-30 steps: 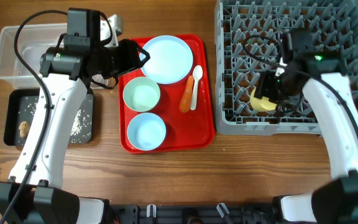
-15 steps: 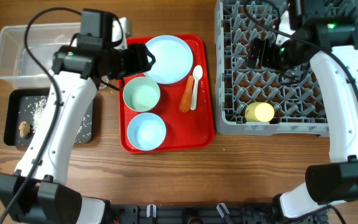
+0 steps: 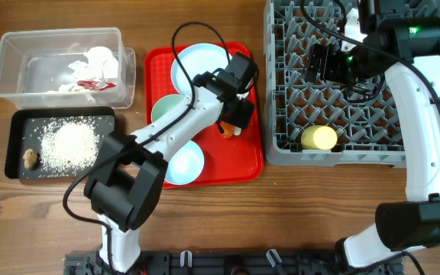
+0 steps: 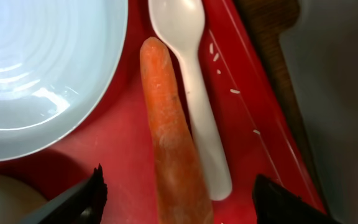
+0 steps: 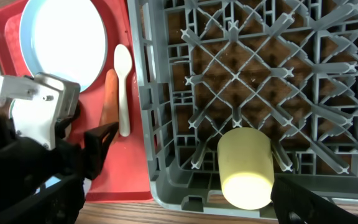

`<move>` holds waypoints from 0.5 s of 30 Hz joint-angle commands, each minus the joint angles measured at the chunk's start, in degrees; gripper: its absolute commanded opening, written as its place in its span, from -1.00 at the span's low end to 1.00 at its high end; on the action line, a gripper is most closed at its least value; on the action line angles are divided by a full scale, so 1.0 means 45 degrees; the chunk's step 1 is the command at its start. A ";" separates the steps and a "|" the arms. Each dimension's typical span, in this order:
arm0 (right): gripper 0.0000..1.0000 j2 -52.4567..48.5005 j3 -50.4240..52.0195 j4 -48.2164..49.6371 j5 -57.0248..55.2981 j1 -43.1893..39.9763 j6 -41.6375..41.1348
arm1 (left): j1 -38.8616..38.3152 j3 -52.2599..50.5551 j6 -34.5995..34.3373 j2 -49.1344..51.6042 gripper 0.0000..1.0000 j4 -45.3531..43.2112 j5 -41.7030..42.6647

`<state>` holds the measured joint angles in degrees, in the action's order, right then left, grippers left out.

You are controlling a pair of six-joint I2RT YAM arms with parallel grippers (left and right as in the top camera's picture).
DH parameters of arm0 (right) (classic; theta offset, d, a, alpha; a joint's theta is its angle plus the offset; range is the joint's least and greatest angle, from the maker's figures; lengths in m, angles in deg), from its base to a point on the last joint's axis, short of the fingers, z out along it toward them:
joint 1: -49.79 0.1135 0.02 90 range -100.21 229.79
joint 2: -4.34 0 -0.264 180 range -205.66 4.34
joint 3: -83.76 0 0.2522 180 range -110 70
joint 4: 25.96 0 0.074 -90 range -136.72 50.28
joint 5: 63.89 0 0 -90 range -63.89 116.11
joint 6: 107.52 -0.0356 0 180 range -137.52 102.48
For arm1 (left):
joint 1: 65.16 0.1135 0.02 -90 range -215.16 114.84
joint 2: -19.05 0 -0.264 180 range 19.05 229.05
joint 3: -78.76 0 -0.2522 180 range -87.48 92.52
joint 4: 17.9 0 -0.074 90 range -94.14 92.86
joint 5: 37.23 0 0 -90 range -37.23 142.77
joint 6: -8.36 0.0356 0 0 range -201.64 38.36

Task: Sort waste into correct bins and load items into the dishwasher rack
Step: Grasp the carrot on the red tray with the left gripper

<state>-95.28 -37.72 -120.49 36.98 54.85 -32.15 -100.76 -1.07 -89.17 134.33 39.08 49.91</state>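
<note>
Worktop (image 3: 205, 221) carried, by size: dishwasher rack (image 3: 334, 159) at the right, red serving tray (image 3: 239, 172) at centre, clear tub (image 3: 2, 72) and black tray (image 3: 12, 145) at the left. Tub held crumpled paper (image 3: 98, 57) and the wrapper (image 3: 94, 84); black tray held the rice (image 3: 71, 141) and brown lump (image 3: 29, 158). Plate (image 3: 197, 65) and both bowls (image 3: 189, 164) sat on the red tray, unloaded. Yellow cup (image 3: 319, 137) lay on its side in the rack's front row. Right fingers (image 5: 104, 140) were spread and empty, high over the rack, with the cup lower down and off to one side. Step in hand looked like lifting the carrot (image 4: 169, 124) for the food-waste bin, probably the black tray. To do it well, I judged: lower straight down, close across the carrot's thick lower half, and keep the outer finger from catching the spoon (image 4: 194, 87), which lay touching or just beside the carrot on its rack side; the plate rim was near on the other side. Left fingers (image 4: 92, 190) were spread wide and straddled the carrot, one tip on the plate side and one beyond the spoon, so the spoon's handle end was also inside the gap. Carrot ran lengthwise between them, roughly centred; whether the tips had reached tray level, I could not tell.
</note>
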 commanded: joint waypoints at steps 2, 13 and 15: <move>0.96 0.0160 -0.0204 0.0024 -0.0155 -0.0029 0.0228 | 0.0087 -0.0015 -0.0068 0.0559 0.44 0.0000 -0.0389; 0.97 0.0160 -0.0204 0.0078 -0.0160 -0.0029 0.0253 | 0.0121 -0.0034 -0.1399 0.0816 0.13 0.0102 -0.0384; 0.96 0.0160 -0.0204 0.0073 -0.0155 -0.0029 0.0253 | 0.0121 -0.0034 -0.2278 0.0894 0.09 0.0112 -0.0384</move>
<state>-95.28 -37.72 -120.30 36.98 54.85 -32.15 -100.63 -1.07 -94.48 136.76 39.35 49.13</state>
